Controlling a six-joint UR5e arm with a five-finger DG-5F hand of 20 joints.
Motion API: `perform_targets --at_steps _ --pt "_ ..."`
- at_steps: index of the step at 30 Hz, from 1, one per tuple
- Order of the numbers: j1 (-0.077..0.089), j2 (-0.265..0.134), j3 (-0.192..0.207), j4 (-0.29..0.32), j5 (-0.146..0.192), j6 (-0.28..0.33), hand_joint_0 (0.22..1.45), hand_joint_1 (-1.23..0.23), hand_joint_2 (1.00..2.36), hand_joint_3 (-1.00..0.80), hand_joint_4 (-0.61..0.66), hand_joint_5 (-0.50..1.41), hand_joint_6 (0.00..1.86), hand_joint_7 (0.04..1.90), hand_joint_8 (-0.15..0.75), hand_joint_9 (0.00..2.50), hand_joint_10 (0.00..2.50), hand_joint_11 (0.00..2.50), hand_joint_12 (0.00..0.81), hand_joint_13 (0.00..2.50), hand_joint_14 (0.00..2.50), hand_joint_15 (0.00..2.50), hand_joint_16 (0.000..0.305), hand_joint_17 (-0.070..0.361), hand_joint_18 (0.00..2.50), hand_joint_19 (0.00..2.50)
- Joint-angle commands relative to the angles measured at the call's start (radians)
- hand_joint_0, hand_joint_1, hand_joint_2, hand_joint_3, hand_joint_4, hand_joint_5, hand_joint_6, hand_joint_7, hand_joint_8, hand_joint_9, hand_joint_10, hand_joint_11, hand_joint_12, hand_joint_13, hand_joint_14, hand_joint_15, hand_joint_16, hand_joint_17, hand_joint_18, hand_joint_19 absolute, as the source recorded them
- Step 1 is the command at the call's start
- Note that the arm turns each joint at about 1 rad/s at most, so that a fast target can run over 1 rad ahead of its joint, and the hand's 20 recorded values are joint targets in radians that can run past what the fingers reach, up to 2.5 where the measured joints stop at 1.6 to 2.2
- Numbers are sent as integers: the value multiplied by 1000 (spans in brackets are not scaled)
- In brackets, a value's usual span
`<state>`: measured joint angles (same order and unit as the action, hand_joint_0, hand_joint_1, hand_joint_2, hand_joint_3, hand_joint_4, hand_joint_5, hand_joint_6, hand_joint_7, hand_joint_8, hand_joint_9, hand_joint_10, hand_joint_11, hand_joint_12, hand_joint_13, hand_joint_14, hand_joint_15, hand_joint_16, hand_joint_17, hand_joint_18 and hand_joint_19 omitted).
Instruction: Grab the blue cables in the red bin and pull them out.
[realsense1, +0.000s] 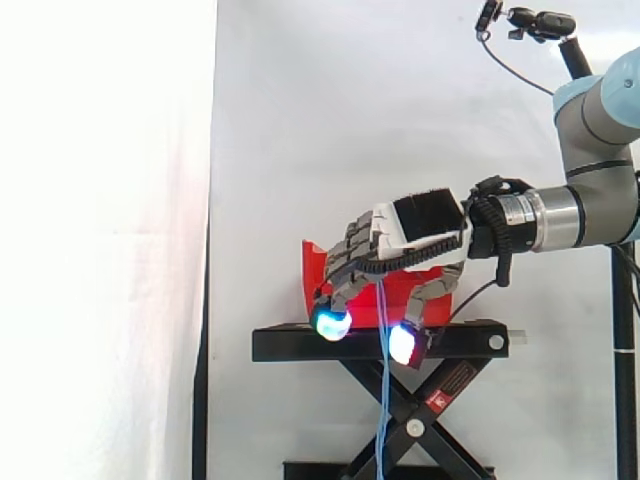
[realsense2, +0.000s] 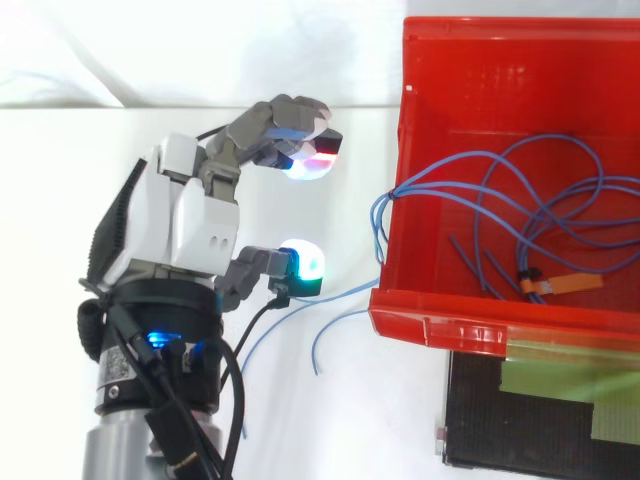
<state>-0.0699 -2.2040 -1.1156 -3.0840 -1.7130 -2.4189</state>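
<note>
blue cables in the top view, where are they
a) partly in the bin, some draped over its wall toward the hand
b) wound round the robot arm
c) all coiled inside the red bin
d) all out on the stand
a: the blue cables loop inside the red bin, and some strands cross its wall nearest the hand and hang outside, down past the black stand.

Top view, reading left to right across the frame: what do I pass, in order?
hand → loose ends of the blue cables lying outside the bin → left wall of the red bin → orange tag among the cable loops inside the bin
</note>
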Motion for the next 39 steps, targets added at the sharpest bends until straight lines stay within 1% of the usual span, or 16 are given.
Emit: perform_targets --at_steps 1,4,5,11,16,19,21,23,24,26,30,36,39 --pt "-2 0 -3 8 0 -2 614 -1064 1000 -1000 213 604 139 566 357 739 4 1186 410 663 19 729 54 121 638 789" --pt "-4 0 -4 8 -2 -21 638 -1068 1000 -1000 200 608 106 580 345 724 5 1179 406 637 21 726 52 118 607 791" --pt "-4 0 -4 8 -4 -45 639 -1067 1000 -1000 198 607 106 584 346 723 7 1188 407 635 22 724 52 117 607 791" --pt "-7 1 -4 7 -7 -119 652 -1064 1000 -1000 194 612 93 589 340 721 7 1169 402 616 21 712 51 116 592 798" --pt "-7 0 -4 1 -10 -124 661 -1058 1000 -1000 205 631 88 595 341 754 6 1187 399 624 20 715 51 114 599 797" --pt "-8 0 -4 -4 -14 -139 666 -1050 1000 -1000 203 641 86 595 340 755 6 1189 398 624 22 715 51 114 598 799" --pt "-8 0 -4 -12 -22 -171 669 -1046 1000 -1000 202 640 84 600 339 756 6 1180 398 626 20 722 51 114 596 798" --pt "-8 0 -12 -16 -24 -182 670 -1046 1000 -1000 202 640 85 601 339 756 8 1190 398 625 22 716 51 114 596 801" --pt "-8 0 -23 -15 -30 -216 674 -1044 1000 -1000 202 642 79 600 339 756 6 1192 397 625 21 723 50 113 595 800" --pt "-8 1 -32 -12 -30 -222 674 -1041 1000 -1000 201 642 78 602 339 756 7 1189 397 624 22 716 50 113 594 799" --pt "-8 0 -32 -10 -30 -226 679 -1043 1000 -1000 205 657 66 609 339 776 6 1190 393 627 22 709 50 112 598 799" --pt "-10 0 -32 -8 -33 -271 682 -1041 1000 -1000 208 663 65 611 339 781 6 1196 392 631 23 712 50 112 598 809" --pt "-13 1 -32 -4 -33 -275 683 -1042 1000 -1000 205 664 64 612 339 782 6 1193 393 631 21 716 50 112 599 800"
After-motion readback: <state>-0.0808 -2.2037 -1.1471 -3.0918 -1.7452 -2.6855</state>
